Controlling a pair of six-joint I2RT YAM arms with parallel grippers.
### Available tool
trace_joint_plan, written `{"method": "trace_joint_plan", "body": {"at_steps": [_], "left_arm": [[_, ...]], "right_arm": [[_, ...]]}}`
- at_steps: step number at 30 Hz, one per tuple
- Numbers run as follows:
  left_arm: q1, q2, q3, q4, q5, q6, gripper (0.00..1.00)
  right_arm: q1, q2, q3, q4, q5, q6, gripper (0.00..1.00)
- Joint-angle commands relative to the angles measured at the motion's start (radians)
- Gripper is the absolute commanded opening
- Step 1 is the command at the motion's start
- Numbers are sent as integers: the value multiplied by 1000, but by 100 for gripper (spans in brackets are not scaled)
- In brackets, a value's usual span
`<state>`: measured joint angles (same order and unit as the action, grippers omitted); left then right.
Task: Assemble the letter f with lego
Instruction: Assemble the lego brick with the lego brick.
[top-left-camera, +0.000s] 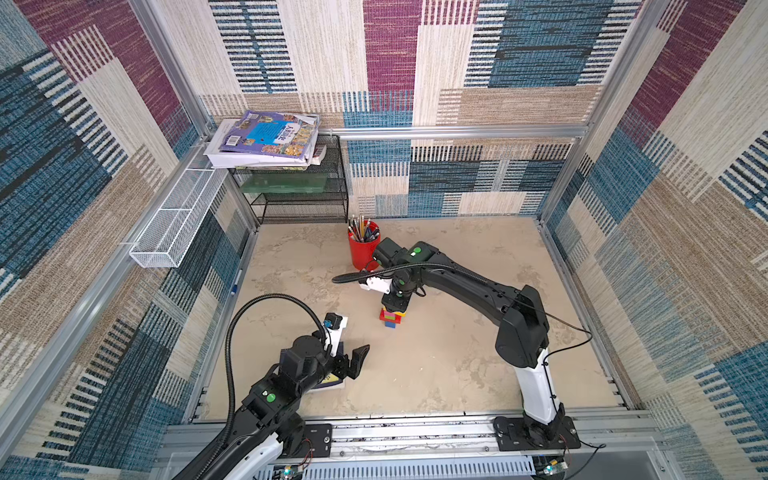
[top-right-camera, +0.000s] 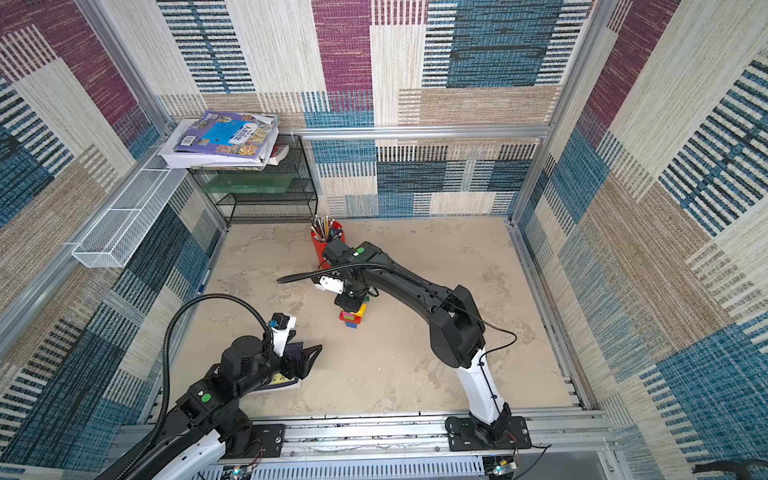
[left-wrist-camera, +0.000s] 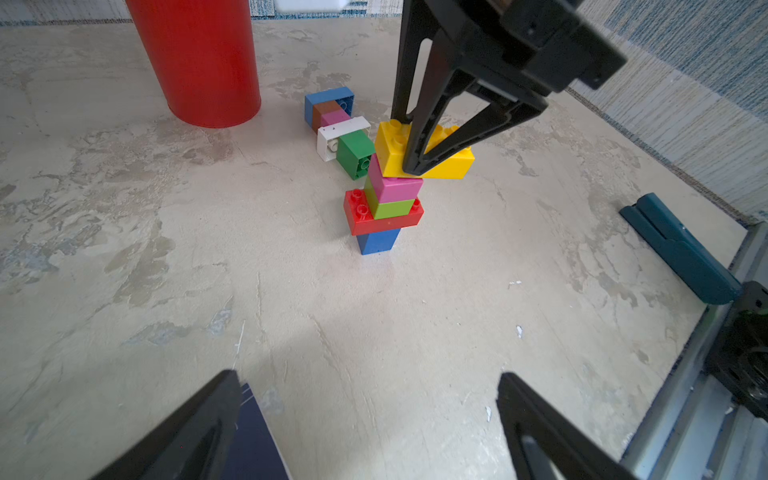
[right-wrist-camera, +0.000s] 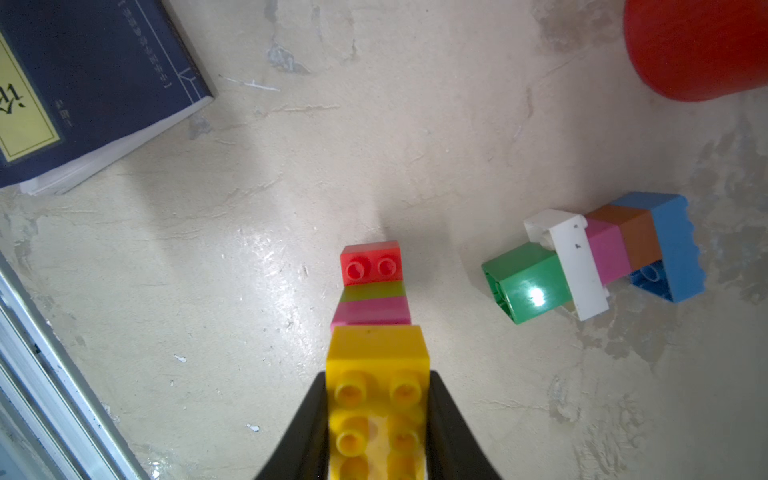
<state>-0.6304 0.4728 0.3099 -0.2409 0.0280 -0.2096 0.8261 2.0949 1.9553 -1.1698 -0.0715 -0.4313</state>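
A lego tower (top-left-camera: 390, 319) stands mid-table: a blue brick (left-wrist-camera: 378, 241) at the base, then a red oblong (left-wrist-camera: 384, 218), lime (left-wrist-camera: 392, 208) and pink (left-wrist-camera: 395, 187). A yellow oblong brick (left-wrist-camera: 390, 149) rests on the pink one and overhangs one side. My right gripper (right-wrist-camera: 377, 378) is shut on the yellow brick (right-wrist-camera: 376, 349) from above. A second lego cluster (right-wrist-camera: 582, 257) of green, white, pink, brown and blue lies on its side just behind the tower. My left gripper (left-wrist-camera: 369, 376) hovers open and empty near the front left, facing the tower.
A red cup of pencils (top-left-camera: 363, 249) stands behind the tower. A dark blue book (right-wrist-camera: 83, 83) lies under the left gripper. A black wire shelf with books (top-left-camera: 299, 187) and a white mesh basket (top-left-camera: 178, 220) are at the back left. A dark teal object (left-wrist-camera: 681, 249) lies by the front rail.
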Motion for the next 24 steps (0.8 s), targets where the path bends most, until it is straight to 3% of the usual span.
{"method": "trace_joint_plan", "body": {"at_steps": [1, 24], "left_arm": [[1, -1, -2, 11, -11, -8, 99], [1, 1, -2, 12, -11, -8, 99]], "right_arm": [[2, 10, -1, -5, -2, -10, 8], [-9, -19, -87, -8, -11, -15, 9]]}}
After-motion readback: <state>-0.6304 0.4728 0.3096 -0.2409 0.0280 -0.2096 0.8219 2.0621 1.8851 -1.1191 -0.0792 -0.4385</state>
